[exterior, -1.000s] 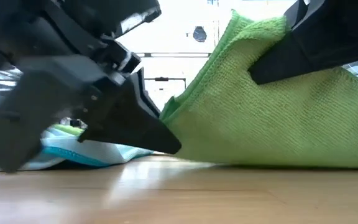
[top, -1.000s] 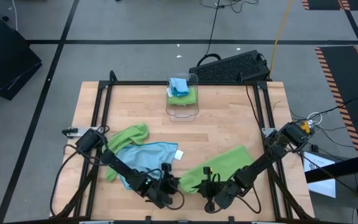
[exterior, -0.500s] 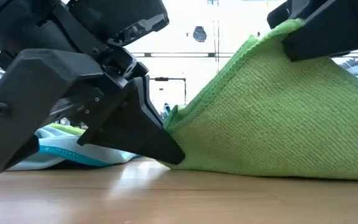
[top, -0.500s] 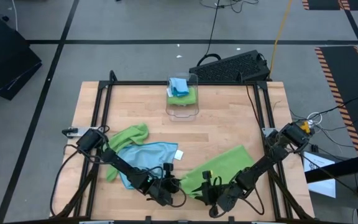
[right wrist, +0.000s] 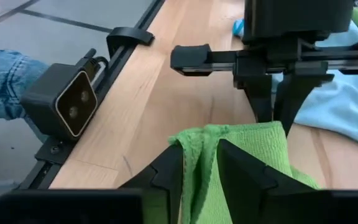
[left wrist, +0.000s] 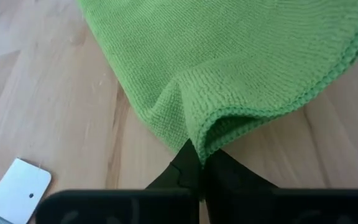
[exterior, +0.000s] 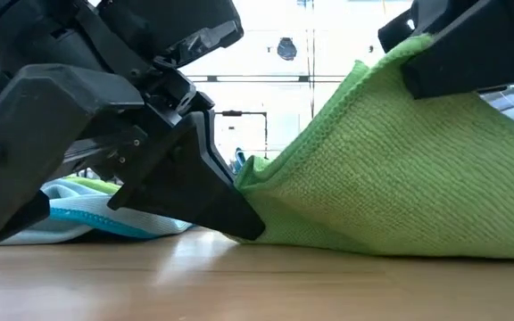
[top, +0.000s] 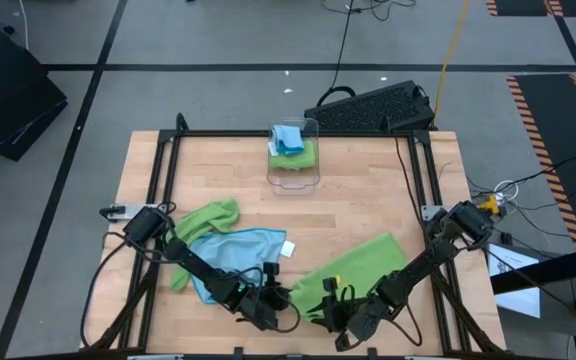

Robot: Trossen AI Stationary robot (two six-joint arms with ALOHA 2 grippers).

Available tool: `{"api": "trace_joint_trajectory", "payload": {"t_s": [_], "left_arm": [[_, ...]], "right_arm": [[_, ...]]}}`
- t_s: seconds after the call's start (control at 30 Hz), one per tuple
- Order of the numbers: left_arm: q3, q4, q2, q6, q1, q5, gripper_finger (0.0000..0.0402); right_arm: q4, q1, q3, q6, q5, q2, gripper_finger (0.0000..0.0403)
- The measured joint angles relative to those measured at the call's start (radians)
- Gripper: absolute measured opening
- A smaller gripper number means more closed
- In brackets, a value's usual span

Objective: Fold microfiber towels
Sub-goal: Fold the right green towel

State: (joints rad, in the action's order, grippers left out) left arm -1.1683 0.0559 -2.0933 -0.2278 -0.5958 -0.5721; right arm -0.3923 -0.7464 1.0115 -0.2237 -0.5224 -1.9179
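A lime green microfiber towel (top: 363,262) lies near the table's front edge, with its near part raised. My left gripper (top: 286,300) is shut on its low near-left corner (exterior: 250,169). My right gripper (top: 330,305) is part open around the raised edge beside it (exterior: 391,55). A second lime towel (top: 208,215) and a light blue towel (top: 240,250) with a white tag (left wrist: 17,186) lie crumpled at the left, flat on the table. More folded towels sit in the clear bin (top: 293,155). My left gripper pinches the green towel's hemmed corner (left wrist: 199,144), folded over on itself, between its two fingertips. The fingers slant down from the table's left. The corner sits just above the table top. My right gripper has a bunched fold of the green towel's edge (right wrist: 199,142) between its two fingers (right wrist: 241,168), coming from the table's right and slanting slightly down. That edge is lifted clear. The cloth slopes down from it to the left gripper, and its far part lies on the table.
The clear bin stands at the table's far middle. A black frame rail (top: 160,190) runs along the table's sides. A dark keyboard-like unit (top: 373,108) sits beyond the far edge. The low camera (right wrist: 67,102) is mounted at the near edge. Bare wood (top: 368,190) lies between bin and towels.
The green towel's upper edge between the two grippers bulged a second ago and now runs in a straighter slope. My right gripper's hold on it shows higher in the low view. My left gripper has closed the last little bit, still on the corner.
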Motion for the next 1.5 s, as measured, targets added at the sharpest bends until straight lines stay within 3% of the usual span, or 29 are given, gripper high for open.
{"api": "trace_joint_trajectory", "payload": {"t_s": [0.23, 0.7, 1.07, 1.33, 1.5], "left_arm": [[0.0, 0.001, 0.0, -0.006, 0.007, 0.024, 0.001], [0.0, -0.001, 0.0, -0.013, 0.007, 0.034, 0.0004], [0.0, -0.002, 0.001, -0.018, 0.009, 0.044, 0.0005], [0.0, -0.002, 0.001, -0.027, 0.009, 0.045, 0.0005], [0.0, -0.002, 0.002, -0.042, 0.019, 0.068, 0.0008]], "right_arm": [[-0.001, 0.001, 0.0, -0.001, 0.05, 0.0, 0.0089], [-0.074, 0.019, 0.0, 0.016, 0.052, -0.043, 0.0087], [-0.07, 0.02, 0.0, -0.008, 0.108, -0.045, 0.0005], [-0.067, 0.02, 0.0, -0.021, 0.107, -0.041, 0.0008], [-0.065, 0.02, 0.0, -0.026, 0.104, -0.048, 0.0062]]}}
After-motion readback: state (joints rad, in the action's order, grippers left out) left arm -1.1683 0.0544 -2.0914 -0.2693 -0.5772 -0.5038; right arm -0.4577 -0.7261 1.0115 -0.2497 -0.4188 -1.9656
